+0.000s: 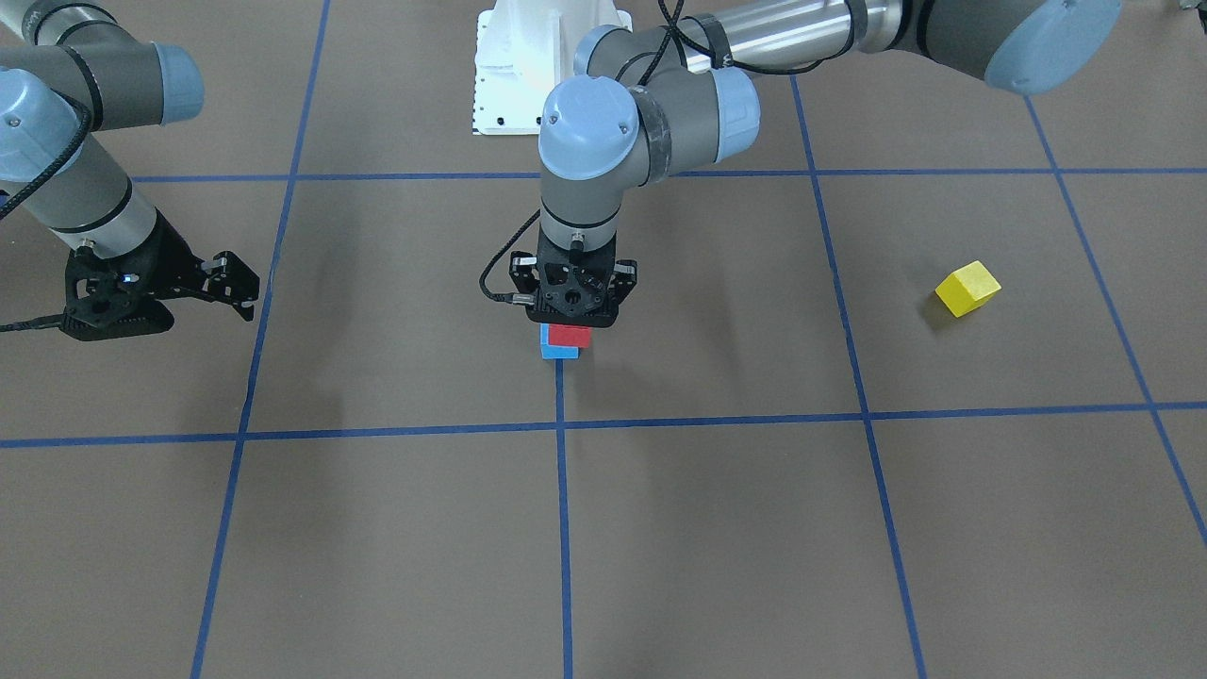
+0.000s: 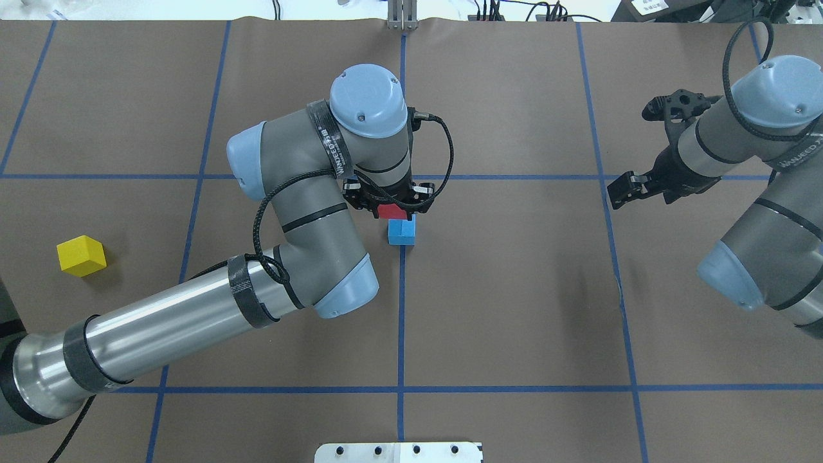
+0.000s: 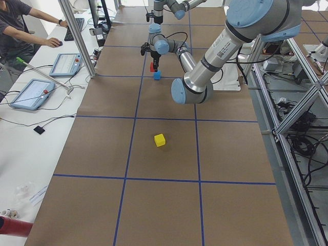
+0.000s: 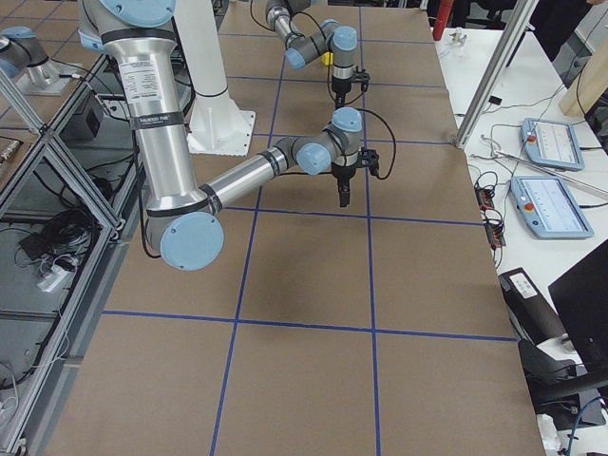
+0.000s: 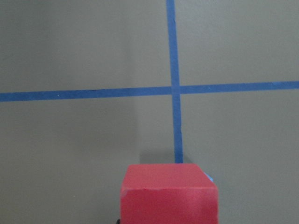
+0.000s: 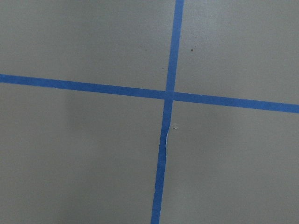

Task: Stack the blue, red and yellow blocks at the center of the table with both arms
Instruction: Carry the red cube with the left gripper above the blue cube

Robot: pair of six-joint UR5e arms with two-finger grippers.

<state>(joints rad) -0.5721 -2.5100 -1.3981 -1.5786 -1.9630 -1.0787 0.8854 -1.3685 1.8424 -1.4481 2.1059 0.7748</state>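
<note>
My left gripper [image 1: 571, 321] hangs straight down at the table's center, shut on the red block [image 1: 570, 336]. The red block sits on or just above the blue block [image 1: 554, 352], slightly offset from it; contact cannot be told. In the overhead view the red block [image 2: 390, 211] shows under the gripper [image 2: 390, 204], with the blue block [image 2: 402, 231] beside it. The left wrist view shows the red block [image 5: 169, 193] at the bottom edge. The yellow block [image 2: 81, 255] lies alone far on my left. My right gripper [image 2: 627, 188] is open and empty, held above the table on my right.
Blue tape lines [image 1: 562, 424] split the brown table into squares. The robot's white base [image 1: 528, 57] stands behind the stack. The left arm's elbow [image 2: 334, 289] reaches over the table left of center. An operator and tablets [image 3: 31, 92] are beside the table.
</note>
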